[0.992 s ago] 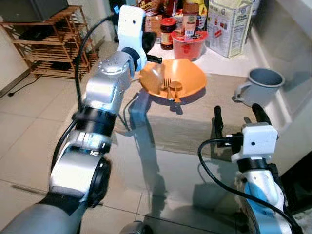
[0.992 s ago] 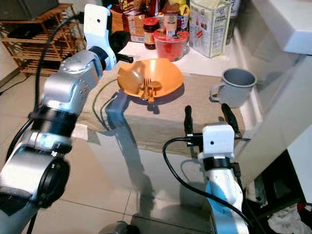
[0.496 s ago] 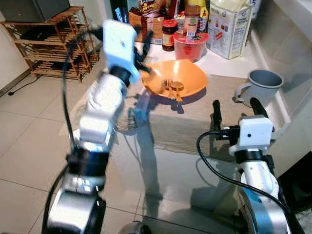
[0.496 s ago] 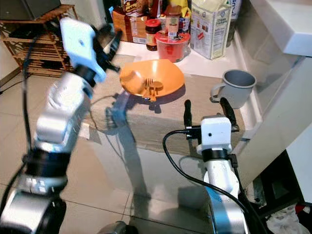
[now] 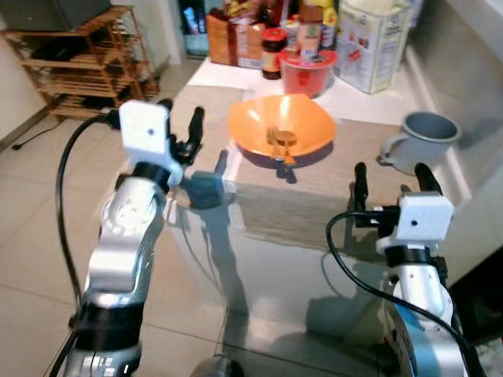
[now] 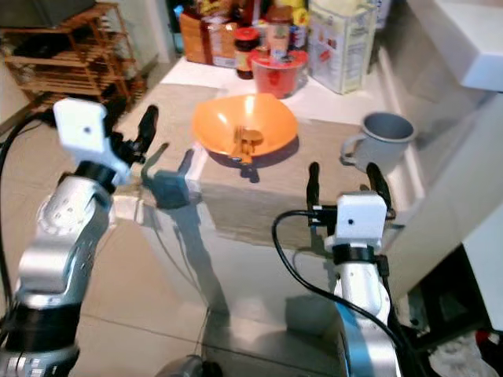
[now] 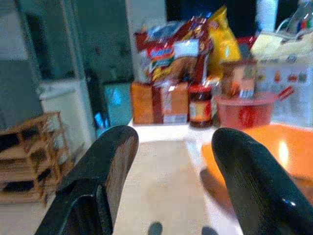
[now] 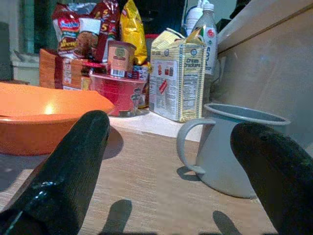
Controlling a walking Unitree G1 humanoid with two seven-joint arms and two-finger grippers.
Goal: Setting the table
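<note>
— Since a second ago my left arm has swung back from the orange bowl point(image 5: 280, 126); the left gripper point(image 5: 174, 133) now hangs off the near-left corner of the placemat point(image 5: 314, 200), fingers spread, holding nothing.

— And the right?

— The right gripper point(image 5: 387, 179) sits at the mat's near edge, wide open and empty, aimed at the grey mug point(image 5: 418, 140) right of the bowl.

— Progress?

— Bowl set mid-mat, fork and spoon point(image 5: 278, 144) inside it. I'd judge cutlery still needs laying out.
</note>
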